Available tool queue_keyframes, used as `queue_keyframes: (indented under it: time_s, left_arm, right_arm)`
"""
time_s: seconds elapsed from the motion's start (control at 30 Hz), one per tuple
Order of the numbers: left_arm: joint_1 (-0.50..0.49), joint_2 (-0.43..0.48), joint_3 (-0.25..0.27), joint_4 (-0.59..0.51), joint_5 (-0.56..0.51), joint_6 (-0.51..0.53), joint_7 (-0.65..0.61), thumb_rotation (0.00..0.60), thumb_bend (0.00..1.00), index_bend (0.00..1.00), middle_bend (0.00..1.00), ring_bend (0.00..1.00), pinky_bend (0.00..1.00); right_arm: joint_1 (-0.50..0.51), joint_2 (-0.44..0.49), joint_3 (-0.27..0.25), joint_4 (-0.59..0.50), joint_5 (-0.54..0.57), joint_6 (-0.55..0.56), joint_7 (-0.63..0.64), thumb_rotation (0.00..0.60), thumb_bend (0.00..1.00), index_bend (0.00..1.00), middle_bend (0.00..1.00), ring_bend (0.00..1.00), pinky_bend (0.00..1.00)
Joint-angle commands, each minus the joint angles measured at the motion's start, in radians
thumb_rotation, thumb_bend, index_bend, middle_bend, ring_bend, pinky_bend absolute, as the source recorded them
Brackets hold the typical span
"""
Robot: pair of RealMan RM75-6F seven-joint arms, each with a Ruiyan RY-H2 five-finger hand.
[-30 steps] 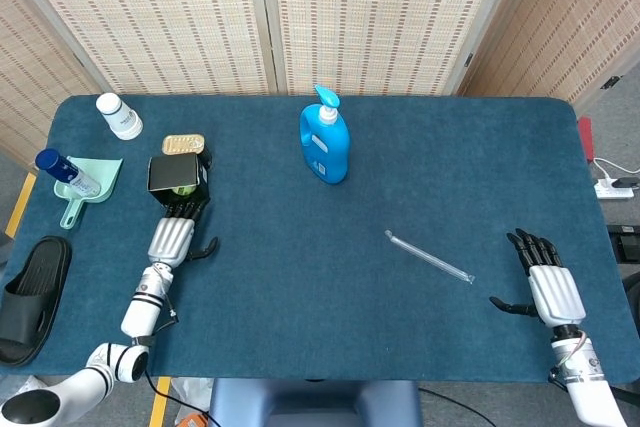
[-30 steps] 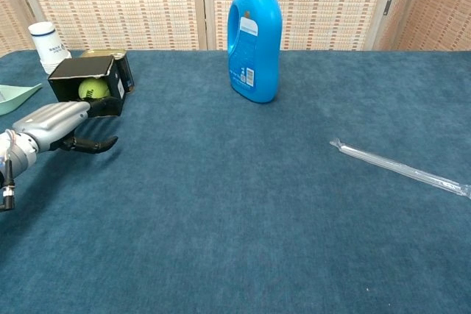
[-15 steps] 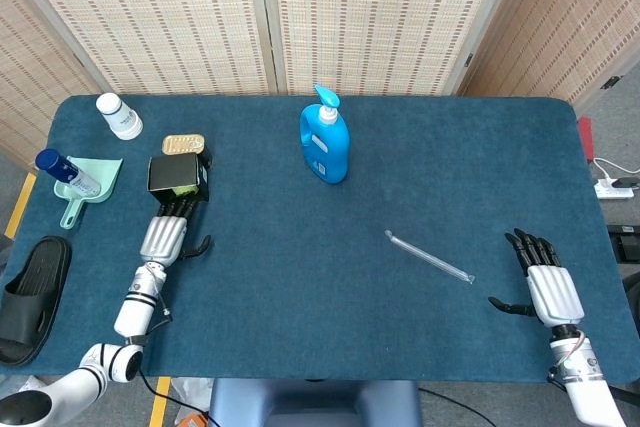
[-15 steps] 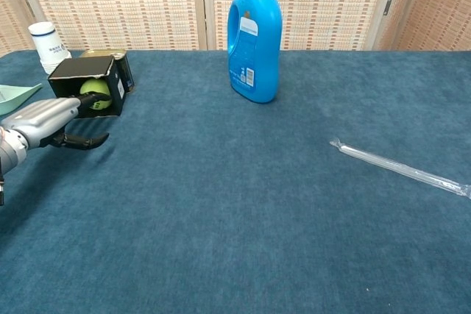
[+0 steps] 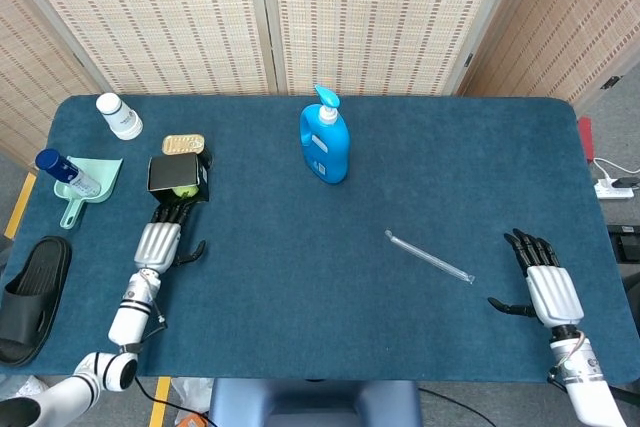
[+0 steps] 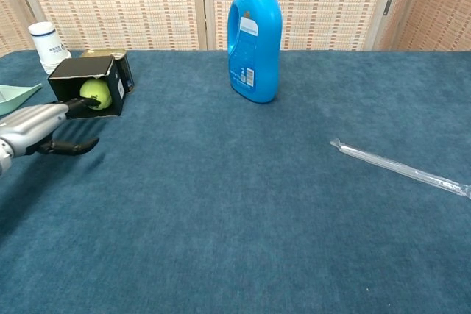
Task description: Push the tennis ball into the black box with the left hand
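The black box (image 5: pixel 170 169) (image 6: pixel 72 70) lies on its side at the table's left, its opening facing the near edge. The yellow-green tennis ball (image 6: pixel 95 94) (image 5: pixel 185 190) sits inside that opening. My left hand (image 5: pixel 160 240) (image 6: pixel 33 126) lies flat on the cloth just in front of the box, fingers stretched out, fingertips (image 6: pixel 82 105) at the box mouth beside the ball, thumb out to the side. It holds nothing. My right hand (image 5: pixel 546 285) is held open above the table's near right corner, far from the box.
A blue detergent bottle (image 5: pixel 325 143) stands mid-table at the back. A clear plastic tube (image 5: pixel 429 257) lies right of centre. A gold tin (image 5: pixel 183 143) sits behind the box, a white bottle (image 5: pixel 119 116) and a green scoop (image 5: pixel 82 187) to its left. A black slipper (image 5: pixel 30 297) lies on the table at the left edge.
My left hand has drawn back toward the near edge, away from the box. The tennis ball stays inside the box and shows more fully now.
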Motion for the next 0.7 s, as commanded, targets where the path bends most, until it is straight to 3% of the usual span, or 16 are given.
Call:
queue_keyframes:
  time_s: [0.03,0.1,0.23,0.47,0.7]
  left_arm:
    - [0.175,0.149,0.049,-0.307,-0.053,0.161,0.169,0.147,0.35,0.0,0.0,0.0,0.0]
    - [0.26,0.221,0.083,-0.445,-0.055,0.269,0.239,0.147,0.34,0.0,0.0,0.0,0.0]
    - [0.379,0.28,0.138,-0.533,-0.025,0.414,0.211,0.206,0.35,0.0,0.0,0.0,0.0]
    - [0.506,0.323,0.184,-0.503,0.018,0.525,0.052,0.215,0.35,0.0,0.0,0.0,0.0]
    - [0.529,0.319,0.192,-0.457,0.066,0.534,-0.005,0.214,0.35,0.0,0.0,0.0,0.0]
  right_arm:
    - [0.0,0.003,-0.003,0.002,-0.006,0.002,0.008,0.6,0.0,0.0,0.0,0.0,0.0]
    - [0.0,0.003,-0.004,0.005,-0.007,0.003,0.012,0.6,0.0,0.0,0.0,0.0,0.0]
    - [-0.004,0.004,-0.006,0.006,-0.013,0.011,0.025,0.6,0.0,0.0,0.0,0.0,0.0]
    - [-0.003,0.0,-0.011,0.02,-0.014,0.003,0.031,0.6,0.0,0.0,0.0,0.0,0.0]
    - [-0.011,0.002,-0.018,0.024,-0.031,0.024,0.046,0.6,0.0,0.0,0.0,0.0,0.0]
